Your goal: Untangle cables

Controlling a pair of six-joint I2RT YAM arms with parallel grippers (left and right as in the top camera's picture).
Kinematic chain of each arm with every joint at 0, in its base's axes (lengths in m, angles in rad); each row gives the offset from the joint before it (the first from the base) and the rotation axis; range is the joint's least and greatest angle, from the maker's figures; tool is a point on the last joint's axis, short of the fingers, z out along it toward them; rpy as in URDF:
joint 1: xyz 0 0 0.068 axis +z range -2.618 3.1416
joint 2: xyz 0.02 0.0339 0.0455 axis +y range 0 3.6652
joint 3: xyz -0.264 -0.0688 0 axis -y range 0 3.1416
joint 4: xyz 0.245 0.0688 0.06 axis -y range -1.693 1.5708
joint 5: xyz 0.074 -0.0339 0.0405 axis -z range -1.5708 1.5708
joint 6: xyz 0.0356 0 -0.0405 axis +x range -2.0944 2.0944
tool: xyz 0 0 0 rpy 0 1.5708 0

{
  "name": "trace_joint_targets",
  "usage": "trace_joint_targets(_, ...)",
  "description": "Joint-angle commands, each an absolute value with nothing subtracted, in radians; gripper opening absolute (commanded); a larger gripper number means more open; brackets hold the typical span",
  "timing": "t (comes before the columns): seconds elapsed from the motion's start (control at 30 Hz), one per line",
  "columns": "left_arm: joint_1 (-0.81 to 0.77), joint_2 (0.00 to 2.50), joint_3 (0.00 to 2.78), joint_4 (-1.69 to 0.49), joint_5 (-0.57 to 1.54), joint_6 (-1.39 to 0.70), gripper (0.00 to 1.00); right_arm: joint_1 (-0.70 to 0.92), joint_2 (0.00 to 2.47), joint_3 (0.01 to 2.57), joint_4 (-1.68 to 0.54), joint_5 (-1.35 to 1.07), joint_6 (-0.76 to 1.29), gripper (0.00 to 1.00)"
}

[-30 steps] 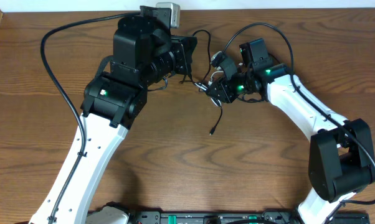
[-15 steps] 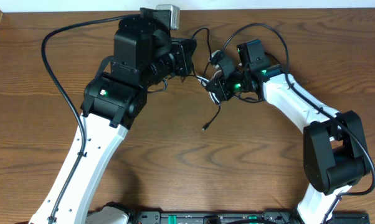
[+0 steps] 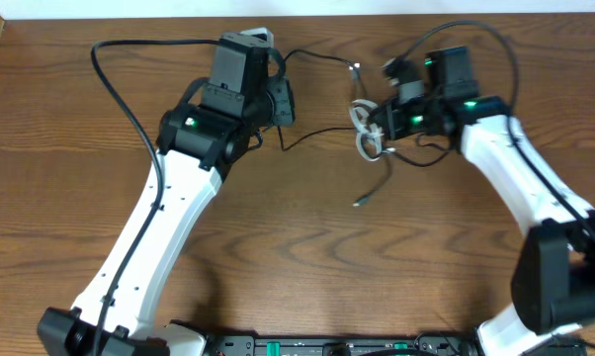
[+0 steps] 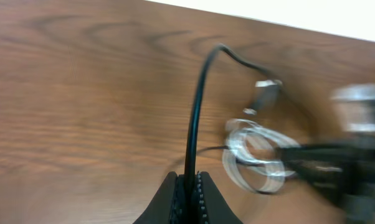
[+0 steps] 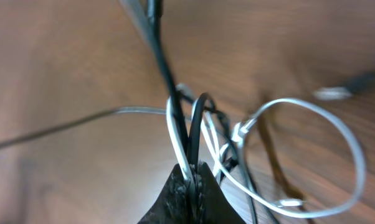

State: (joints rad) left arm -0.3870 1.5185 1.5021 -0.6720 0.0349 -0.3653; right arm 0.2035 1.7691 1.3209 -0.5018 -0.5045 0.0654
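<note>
thin white coiled cable [image 3: 363,127]: white, shiny | thin black cable [image 4: 196,118]: blk, plain | wooden table [image 3: 307,257]: mid-brown w/ darker grain streaks | robot arms [image 3: 149,232]: white links, blk joints, green LEDs

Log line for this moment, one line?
left tool: shut on black cable | right tool: shut on white cable | state: both tangled at right tool

surface: brown wooden table [image 3: 60,198] | on it: loose plug end of black cable [image 3: 373,186] — contact unclear

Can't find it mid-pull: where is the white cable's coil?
Overhead view, right of centre: the white cable is coiled at the right end effector, beside the black cable.
</note>
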Motion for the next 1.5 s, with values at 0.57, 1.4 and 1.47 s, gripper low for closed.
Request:
trace_joint_targets(0.57,-0.164,1.245,1.538,-0.495,-0.177,-0.368,0.08,0.09,1.975,1.327,-0.529,-0.219,0.236,0.01)
trace_joint_targets(1.4,-0.023,1.165,1.538,-0.479,-0.057,-0.368,0.07,0.073,2.016,1.327,-0.527,-0.179,0.194,0.12)
trace_joint_targets(1.47,-0.023,1.182,1.538,-0.499,0.023,-0.368,0.08,0.078,2.016,1.328,-0.524,-0.234,0.134,0.28)
